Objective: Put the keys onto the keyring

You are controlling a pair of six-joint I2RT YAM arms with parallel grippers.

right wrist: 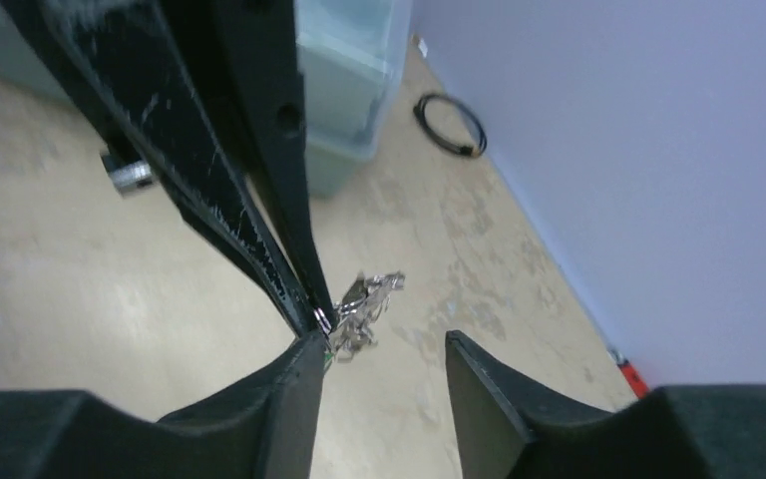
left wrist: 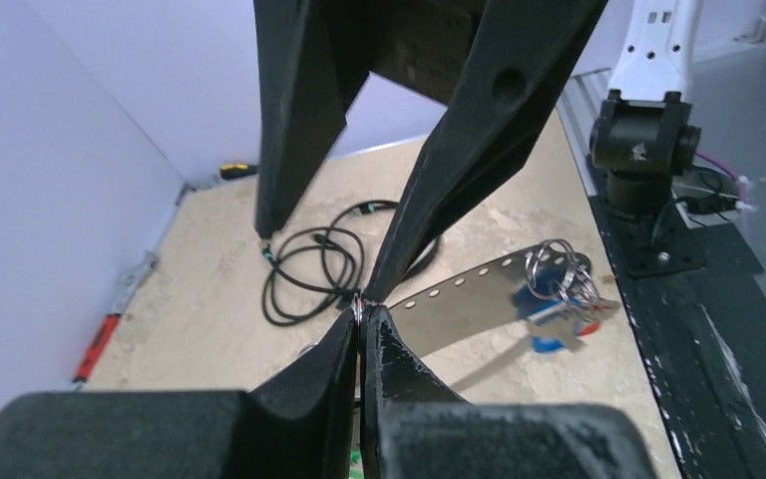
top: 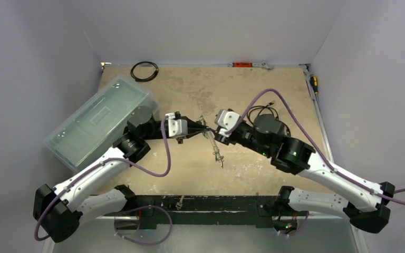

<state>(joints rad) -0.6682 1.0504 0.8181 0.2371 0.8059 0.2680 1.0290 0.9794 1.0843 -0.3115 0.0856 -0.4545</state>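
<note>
My left gripper (left wrist: 361,317) is shut, its tips pinching the thin silvery edge of the keyring (left wrist: 358,302) above the table. A perforated metal strip (left wrist: 459,297) runs from that spot to a bunch of keys (left wrist: 564,291) on small rings, with a blue tag under them. From above, the left gripper (top: 199,128) and right gripper (top: 214,134) meet at mid-table, and the keys (top: 219,156) trail toward the near edge. My right gripper (right wrist: 384,344) is open with nothing between its fingers; one fingertip (right wrist: 314,344) sits against the left gripper's tips, beside a blurred shiny metal bunch (right wrist: 367,301).
A clear plastic bin (top: 97,121) lies at the left. A black coiled cable ring (top: 144,70) is at the back left, and a loose black cable (top: 266,112) lies by the right arm. A red-handled tool (top: 242,65) rests along the back wall and a screwdriver (top: 314,84) along the right edge.
</note>
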